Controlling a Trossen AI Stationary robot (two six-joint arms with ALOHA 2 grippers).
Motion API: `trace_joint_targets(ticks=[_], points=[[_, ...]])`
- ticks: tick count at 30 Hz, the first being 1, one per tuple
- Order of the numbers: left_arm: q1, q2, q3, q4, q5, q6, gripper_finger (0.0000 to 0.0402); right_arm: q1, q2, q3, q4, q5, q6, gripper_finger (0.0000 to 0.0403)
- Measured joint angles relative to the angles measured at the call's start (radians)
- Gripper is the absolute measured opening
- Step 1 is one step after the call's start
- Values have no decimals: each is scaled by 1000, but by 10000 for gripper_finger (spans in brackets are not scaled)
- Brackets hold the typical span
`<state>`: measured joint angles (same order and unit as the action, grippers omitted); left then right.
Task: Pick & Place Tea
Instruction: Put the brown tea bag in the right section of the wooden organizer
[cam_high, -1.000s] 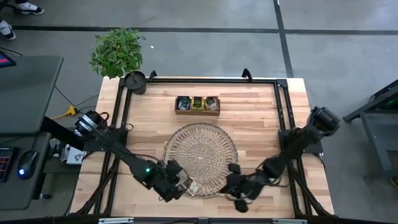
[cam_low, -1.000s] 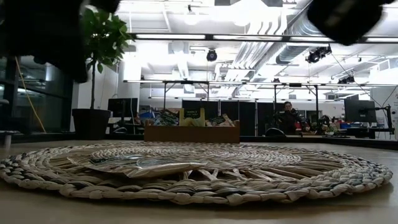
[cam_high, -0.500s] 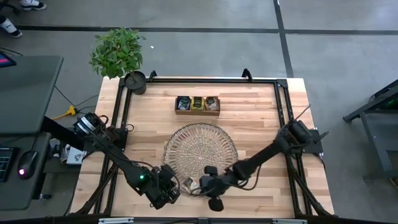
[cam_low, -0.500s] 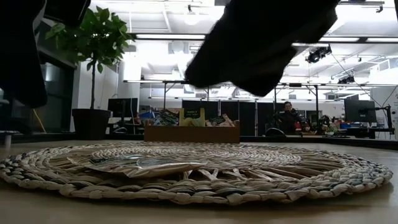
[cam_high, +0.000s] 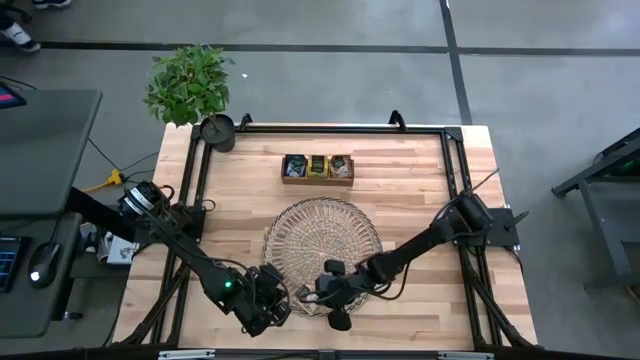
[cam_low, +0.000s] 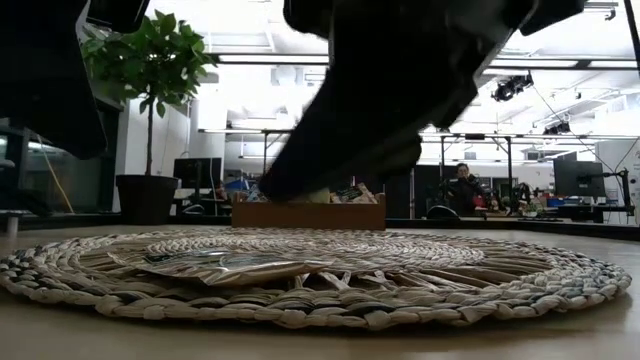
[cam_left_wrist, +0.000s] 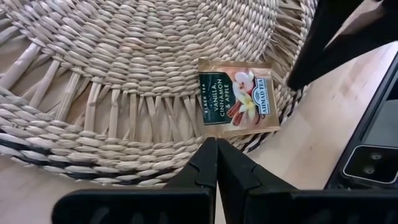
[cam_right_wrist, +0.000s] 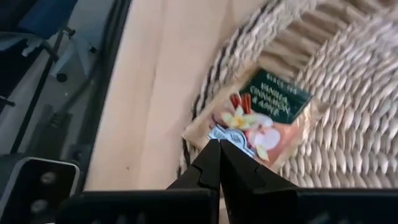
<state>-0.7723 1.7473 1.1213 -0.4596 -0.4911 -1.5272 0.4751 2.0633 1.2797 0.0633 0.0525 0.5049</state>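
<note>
Hovering with fingers pressed together, right gripper (cam_right_wrist: 218, 144) and left gripper (cam_left_wrist: 216, 144), over one tea sachet (cam_left_wrist: 235, 97) lying at the woven tray (cam_high: 335, 222) near rim.

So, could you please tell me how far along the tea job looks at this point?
Done: one tea sachet lies on the near edge of the woven tray. In hand: nothing; both arms hang over that edge, the left end effector and right end effector shut and empty, each pointing at the sachet. Left: more sachets sit in the wooden box beyond the tray.
</note>
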Motion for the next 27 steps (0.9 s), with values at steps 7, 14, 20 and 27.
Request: trace_joint_targets(ticks=[7,14,20,27], points=[[0,0,0,0,-9,0,0,0,35,0,1,-2,10,0],[0,0,0,-1,-25,-25,0,-6,52,0,-25,-35,15,0],[8,0,0,8,-23,-69,1,-5,52,-6,-32,-40,18,0],[67,0,1,87,29,-98,10,-5,52,-6,-40,-38,17,0]])
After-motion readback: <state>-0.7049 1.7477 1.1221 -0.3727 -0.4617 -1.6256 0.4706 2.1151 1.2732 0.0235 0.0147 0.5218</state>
